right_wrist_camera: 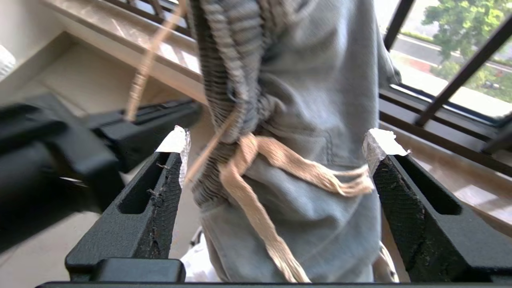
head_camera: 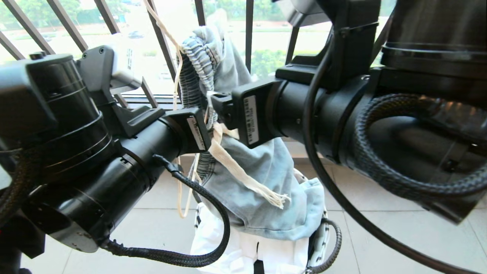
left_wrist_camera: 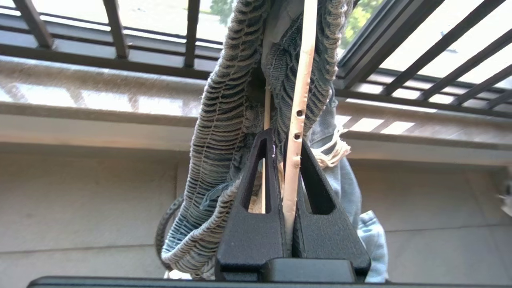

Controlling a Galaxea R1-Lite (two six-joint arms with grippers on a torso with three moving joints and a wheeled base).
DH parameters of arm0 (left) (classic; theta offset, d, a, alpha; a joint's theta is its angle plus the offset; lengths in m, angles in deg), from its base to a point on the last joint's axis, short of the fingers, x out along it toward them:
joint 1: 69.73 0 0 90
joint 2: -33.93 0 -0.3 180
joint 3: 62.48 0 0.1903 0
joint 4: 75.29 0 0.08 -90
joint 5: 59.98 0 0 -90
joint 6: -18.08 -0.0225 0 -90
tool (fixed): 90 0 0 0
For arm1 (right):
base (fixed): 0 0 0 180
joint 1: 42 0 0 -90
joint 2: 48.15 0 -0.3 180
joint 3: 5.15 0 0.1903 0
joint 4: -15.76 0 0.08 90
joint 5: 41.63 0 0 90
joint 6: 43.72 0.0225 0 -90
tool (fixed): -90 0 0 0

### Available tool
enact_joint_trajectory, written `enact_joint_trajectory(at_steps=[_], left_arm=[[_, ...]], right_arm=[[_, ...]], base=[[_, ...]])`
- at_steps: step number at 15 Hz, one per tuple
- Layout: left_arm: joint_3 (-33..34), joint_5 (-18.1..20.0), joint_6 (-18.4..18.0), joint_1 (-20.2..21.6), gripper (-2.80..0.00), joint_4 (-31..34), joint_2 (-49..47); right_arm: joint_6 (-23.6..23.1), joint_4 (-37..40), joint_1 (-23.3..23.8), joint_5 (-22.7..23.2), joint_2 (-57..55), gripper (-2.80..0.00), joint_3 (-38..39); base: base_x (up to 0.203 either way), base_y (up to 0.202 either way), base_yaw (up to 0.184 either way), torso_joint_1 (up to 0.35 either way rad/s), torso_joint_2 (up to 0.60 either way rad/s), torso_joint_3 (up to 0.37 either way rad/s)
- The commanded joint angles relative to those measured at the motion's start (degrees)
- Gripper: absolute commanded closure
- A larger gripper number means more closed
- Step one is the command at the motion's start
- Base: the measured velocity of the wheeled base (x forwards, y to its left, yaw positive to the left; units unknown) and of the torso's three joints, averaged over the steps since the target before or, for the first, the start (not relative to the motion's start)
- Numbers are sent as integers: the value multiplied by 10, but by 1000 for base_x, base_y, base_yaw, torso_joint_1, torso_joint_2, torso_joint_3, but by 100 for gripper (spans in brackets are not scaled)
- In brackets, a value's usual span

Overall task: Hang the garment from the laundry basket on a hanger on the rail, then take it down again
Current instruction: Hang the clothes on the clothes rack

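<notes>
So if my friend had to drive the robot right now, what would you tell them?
Left gripper: shut on the cream wire hanger, held up in front of the black window bars.
Right gripper: open, jaws on either side of the denim shorts, gripping nothing.
The shorts are draped over one end of the hanger, waistband bunched at the top, drawstring dangling.
The rail is not in view; the basket seems to sit below the shorts.
Done: shorts on one end of the hanger.
Whether they have been on the rail yet, the pictures do not tell.
</notes>
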Motion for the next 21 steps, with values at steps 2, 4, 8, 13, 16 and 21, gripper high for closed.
enact_joint_trajectory(at_steps=[2, 4, 8, 13, 16, 21], left_arm=[[27, 58, 5, 0, 0, -10, 28], [40, 86, 13, 1, 0, -25, 39], [87, 165, 11, 3, 0, -107, 53], [131, 297, 24, 25, 0, -131, 107], [142, 347, 52, 28, 0, -126, 130], [143, 418, 63, 32, 0, -42, 183]], right_arm=[[1, -1, 40, -2, 68, 0, 71], [2, -1, 69, -1, 91, 0, 104], [10, 0, 96, 2, 114, 0, 137], [9, 22, 120, 4, 127, 0, 133], [7, 51, 121, 6, 140, 0, 114], [-32, 79, 121, 19, 163, 0, 112]], base=[[0, 0, 0, 0, 0, 0], [0, 0, 0, 0, 0, 0], [0, 0, 0, 0, 0, 0], [0, 0, 0, 0, 0, 0], [0, 0, 0, 0, 0, 0], [0, 0, 0, 0, 0, 0]])
